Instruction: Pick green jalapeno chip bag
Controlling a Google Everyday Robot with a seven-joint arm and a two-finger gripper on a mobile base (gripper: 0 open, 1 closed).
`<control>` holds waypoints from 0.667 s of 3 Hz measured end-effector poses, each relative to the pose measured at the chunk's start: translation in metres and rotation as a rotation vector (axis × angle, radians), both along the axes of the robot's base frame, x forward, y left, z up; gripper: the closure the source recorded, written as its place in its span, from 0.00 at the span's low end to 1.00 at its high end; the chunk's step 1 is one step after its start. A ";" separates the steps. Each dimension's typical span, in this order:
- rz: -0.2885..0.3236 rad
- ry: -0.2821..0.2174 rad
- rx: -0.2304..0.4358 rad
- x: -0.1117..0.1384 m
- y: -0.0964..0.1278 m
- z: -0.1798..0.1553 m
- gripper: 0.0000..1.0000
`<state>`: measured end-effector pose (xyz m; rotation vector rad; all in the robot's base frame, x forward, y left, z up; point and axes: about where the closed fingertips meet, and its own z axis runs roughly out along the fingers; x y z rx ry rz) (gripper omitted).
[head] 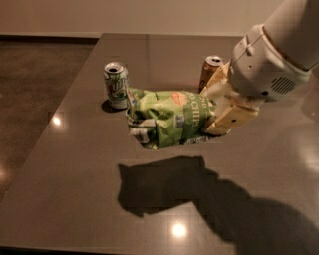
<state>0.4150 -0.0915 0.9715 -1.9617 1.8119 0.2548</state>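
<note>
Gripper (213, 106): two tan fingers (230, 117) at the end of a white arm (269, 60), entering from the upper right. The fingers are closed on the right end of the green jalapeno chip bag (167, 117), one above and one below the foil, with only the pinched edge between them.

Green jalapeno chip bag: crumpled light-green foil with white lettering reading in part "CHIPS" and an orange-red spot near its top edge. It is held roughly level, stretching left from the fingers. Its left end appears just beside the soda can in this view; I cannot tell whether they touch. Its shadow (164, 184) lies apart from it on the tabletop, toward the near edge and merging with the arm's shadow at lower right, so the bag appears to hang clear of the surface.

Green-and-white soda can (115, 84): upright on the tabletop, left of the bag.

Brown can (210, 71): upright, behind the bag's right end, partly hidden by the upper finger.

Tabletop (75, 164): dark, glossy grey-brown, with two bright light reflections, one at the near edge and one at the left.

Floor (30, 74): dark, at left beyond the tabletop edge.

Wall (149, 15): pale, across the top.
</note>
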 end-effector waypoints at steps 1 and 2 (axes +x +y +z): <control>-0.027 -0.022 0.046 0.000 -0.009 0.026 1.00; -0.027 -0.029 0.053 0.000 -0.008 0.031 1.00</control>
